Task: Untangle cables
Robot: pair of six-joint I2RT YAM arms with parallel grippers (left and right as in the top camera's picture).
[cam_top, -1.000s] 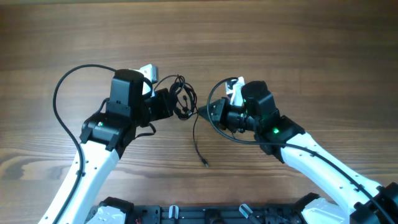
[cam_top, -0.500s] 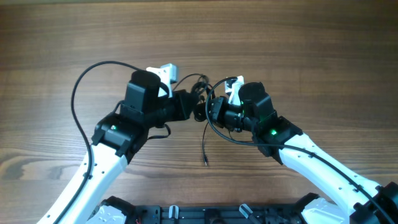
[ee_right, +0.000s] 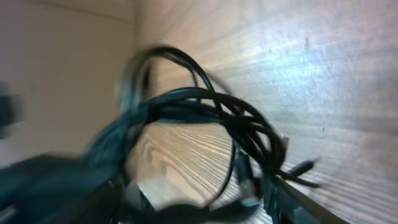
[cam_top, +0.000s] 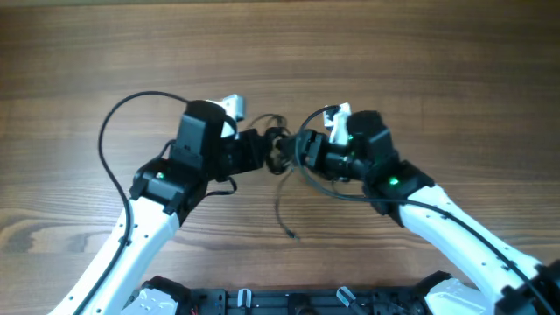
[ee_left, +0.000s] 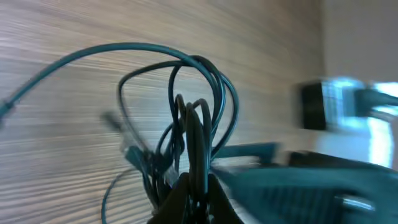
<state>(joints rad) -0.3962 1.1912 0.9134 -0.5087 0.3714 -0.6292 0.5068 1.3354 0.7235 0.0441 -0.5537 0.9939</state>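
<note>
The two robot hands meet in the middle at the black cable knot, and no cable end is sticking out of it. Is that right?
Not quite. The left gripper and right gripper do meet in the middle at the black cable knot, but one loose end does stick out. It trails away from the knot and ends in a small plug. The overhead view shows it.

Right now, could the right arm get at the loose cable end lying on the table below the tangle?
Probably yes, though not at once. The loose cable end lies on the table near the right arm, nothing between them. But its jaws are at the cable tangle, which it must leave first.
</note>
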